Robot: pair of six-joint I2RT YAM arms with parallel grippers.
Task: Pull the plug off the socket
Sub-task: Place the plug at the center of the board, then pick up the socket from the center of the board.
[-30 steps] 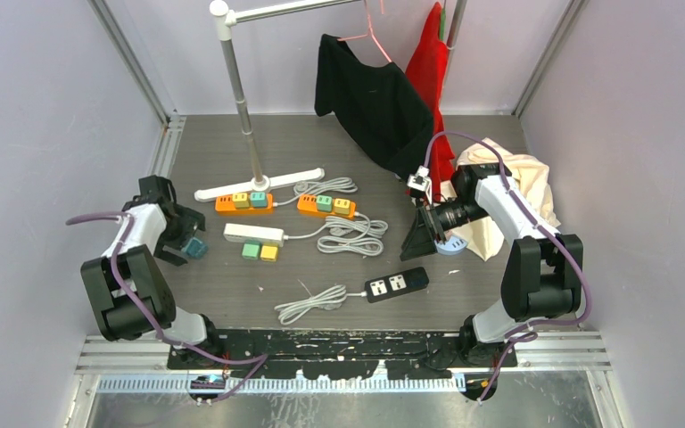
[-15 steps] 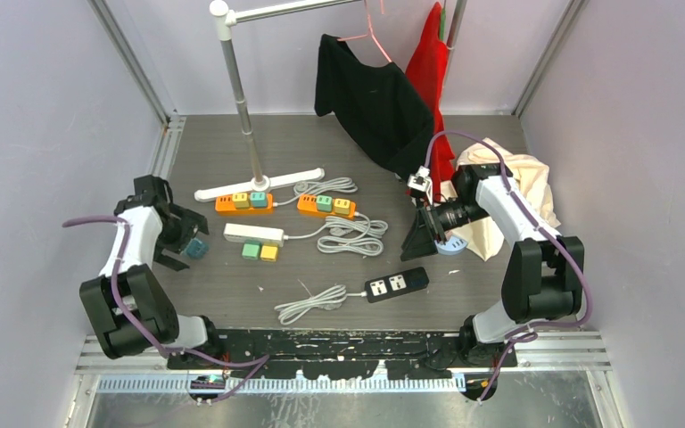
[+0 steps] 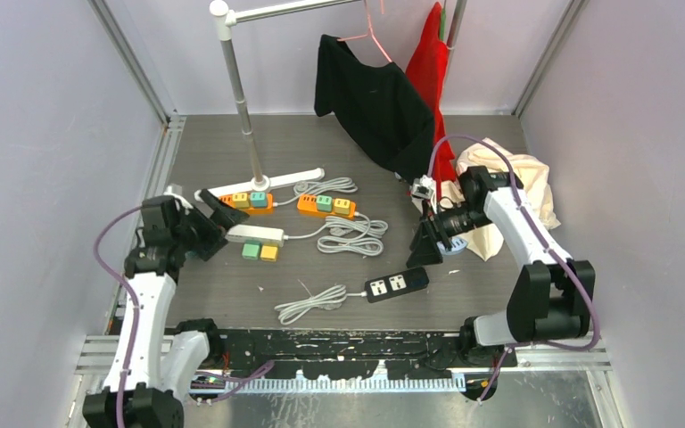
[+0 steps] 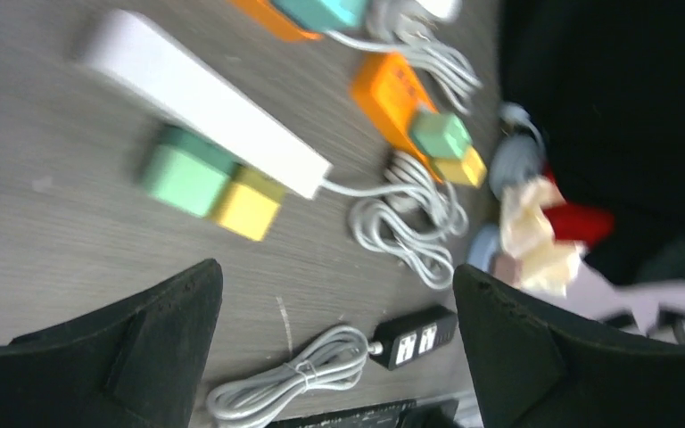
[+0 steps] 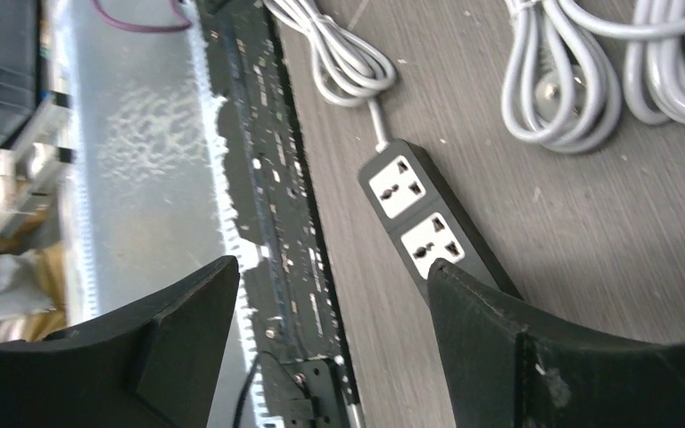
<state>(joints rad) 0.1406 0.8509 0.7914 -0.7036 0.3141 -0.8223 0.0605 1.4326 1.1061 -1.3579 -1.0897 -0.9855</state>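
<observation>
Left gripper, released and empty, is hovering nearer the white power strip, off its left end; the green plug, apparently seated, is adjoining its near side.

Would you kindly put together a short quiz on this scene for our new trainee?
1. True or false: the black strip has a plug in it.
2. How many orange strips are there? A one, B two, C three.
3. Which colours are the two plugs beside the white strip?
Key: 1 false; 2 B; 3 green and yellow.
</observation>
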